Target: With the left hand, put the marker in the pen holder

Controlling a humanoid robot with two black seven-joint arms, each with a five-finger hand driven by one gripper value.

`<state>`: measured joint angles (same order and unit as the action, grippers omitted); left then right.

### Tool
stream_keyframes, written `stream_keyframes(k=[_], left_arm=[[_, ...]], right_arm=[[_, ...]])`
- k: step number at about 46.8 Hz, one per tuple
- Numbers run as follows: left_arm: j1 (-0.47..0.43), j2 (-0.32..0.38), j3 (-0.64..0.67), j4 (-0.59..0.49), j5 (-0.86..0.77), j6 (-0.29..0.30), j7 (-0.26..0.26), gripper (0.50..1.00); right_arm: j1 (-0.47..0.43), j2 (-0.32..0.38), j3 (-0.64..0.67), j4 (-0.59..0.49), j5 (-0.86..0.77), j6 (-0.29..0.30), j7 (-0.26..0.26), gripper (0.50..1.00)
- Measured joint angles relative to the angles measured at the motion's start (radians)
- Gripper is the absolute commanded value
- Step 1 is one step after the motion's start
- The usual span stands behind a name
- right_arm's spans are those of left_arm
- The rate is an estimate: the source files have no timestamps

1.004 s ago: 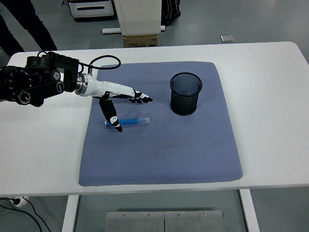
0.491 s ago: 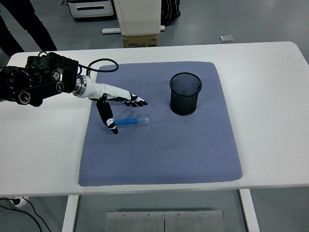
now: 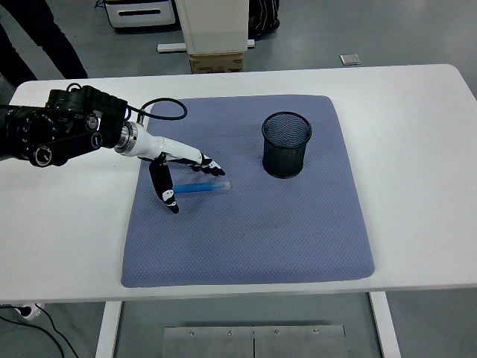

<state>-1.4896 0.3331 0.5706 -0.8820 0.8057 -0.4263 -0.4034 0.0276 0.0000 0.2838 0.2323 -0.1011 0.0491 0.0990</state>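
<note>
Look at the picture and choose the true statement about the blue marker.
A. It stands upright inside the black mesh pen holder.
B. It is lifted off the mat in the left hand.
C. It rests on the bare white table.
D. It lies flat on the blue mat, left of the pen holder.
D: the marker lies flat on the mat, left of the pen holder, with the left hand open over it.

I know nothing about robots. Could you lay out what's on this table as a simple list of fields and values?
surface: white table with a blue-grey padded mat
marker: blue marker lying flat on the mat's left part
holder: black mesh pen holder, upright, right of the marker
left hand: open, fingers spread over the marker, not gripping it
right hand: not in view
marker in holder: not yet
</note>
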Motion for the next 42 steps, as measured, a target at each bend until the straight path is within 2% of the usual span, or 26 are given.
stream_keyframes(k=[3,7,24,30,34,42], left_arm=[[0.0,0.0,0.001,0.003,0.009,0.0,0.0,0.824],[0.0,-0.001,0.001,0.005,0.019,0.0,0.0,0.798],[0.0,-0.019,0.002,0.011,0.022,0.006,0.0,0.792],[0.002,-0.028,0.001,0.011,0.022,0.01,0.001,0.777],[0.002,-0.036,0.001,0.011,0.023,0.012,0.015,0.742],[0.003,-0.049,0.0,0.011,0.024,0.017,0.024,0.713]], right_arm=[[0.0,0.0,0.0,0.0,0.0,0.0,0.0,1.0],[0.0,0.0,0.0,-0.001,0.0,0.0,0.0,1.0],[0.0,0.0,0.0,0.0,0.0,0.0,-0.001,1.0],[0.0,0.0,0.0,0.0,0.0,0.0,-0.001,1.0],[0.0,0.0,0.0,0.0,0.0,0.0,-0.001,1.0],[0.0,0.0,0.0,-0.001,0.0,0.0,-0.001,1.0]])
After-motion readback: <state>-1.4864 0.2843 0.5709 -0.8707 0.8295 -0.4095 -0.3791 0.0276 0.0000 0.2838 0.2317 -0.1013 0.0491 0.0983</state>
